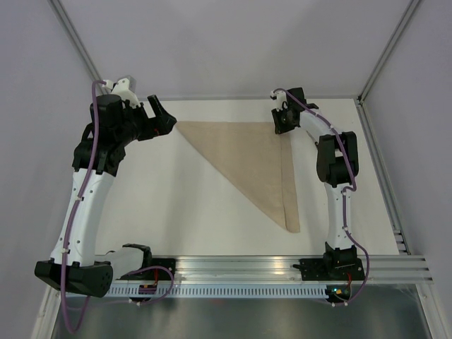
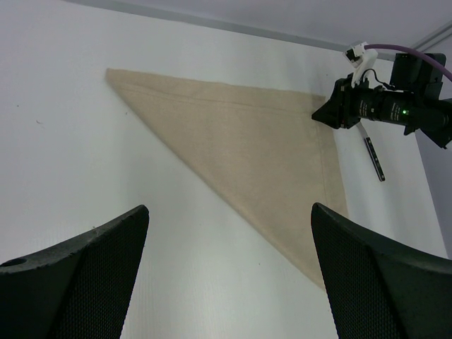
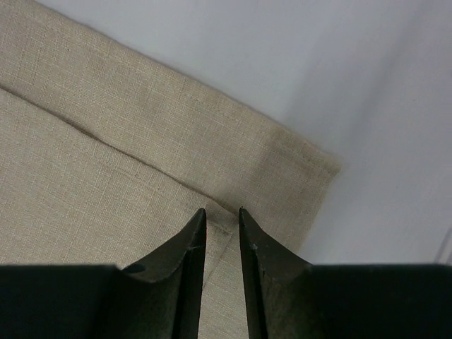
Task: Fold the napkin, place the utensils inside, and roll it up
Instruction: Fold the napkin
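**Napkin folded to a triangle; cutlery waits at the table's right edge**

The tan napkin (image 1: 247, 159) lies flat as a triangle on the middle part of the white table (image 1: 176, 212). One side runs along the far edge and another runs down the right side toward the near edge. The diagonal fold crosses from the far left to the near right.

The right gripper (image 1: 284, 121) sits low over the cloth's far right corner. In the right wrist view its jaws stand slightly parted at the hem, with no cloth visibly caught between them.

The left gripper (image 1: 164, 116) hangs just beside the napkin's far left corner. Its jaws are spread wide and hold nothing.

One dark, stick-like utensil (image 2: 374, 159) shows in the left wrist view, lying on bare table just right of the napkin, under the right arm. Whether other pieces lie with it cannot be told.

The folding step appears still under way, and pinching the top layer's corner looks to be the step at hand. That would call for the right gripper to close on the corner without dragging the fold. Loading the cutlery would then need the arm to shift toward the right edge and come down across the thin utensil with the jaws set narrow, since the piece lies flush on the surface and offers little to grip.
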Tool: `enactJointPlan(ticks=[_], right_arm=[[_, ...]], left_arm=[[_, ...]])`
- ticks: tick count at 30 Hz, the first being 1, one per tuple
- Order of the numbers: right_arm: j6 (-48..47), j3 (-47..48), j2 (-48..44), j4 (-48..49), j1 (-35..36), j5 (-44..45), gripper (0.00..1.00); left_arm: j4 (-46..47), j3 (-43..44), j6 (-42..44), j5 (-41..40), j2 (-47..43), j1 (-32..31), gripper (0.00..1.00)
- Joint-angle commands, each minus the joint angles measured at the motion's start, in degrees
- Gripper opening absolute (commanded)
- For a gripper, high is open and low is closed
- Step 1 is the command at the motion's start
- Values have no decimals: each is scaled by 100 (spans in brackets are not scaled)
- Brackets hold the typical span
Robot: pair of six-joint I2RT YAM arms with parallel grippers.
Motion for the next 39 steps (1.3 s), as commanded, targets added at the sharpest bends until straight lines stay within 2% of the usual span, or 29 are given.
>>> enactJointPlan(ticks=[1,15,39], right_arm=[[-24,298,97,-170,-40,48,31],[-42,192,106,-232,-110,-92,31],[-24,122,-131,-294,-75,-172,8]], left_arm=[[84,-43,72,142,8,19,99],[92,-60,63,160,8,19,99],[92,-69,54,160,8,10,99]])
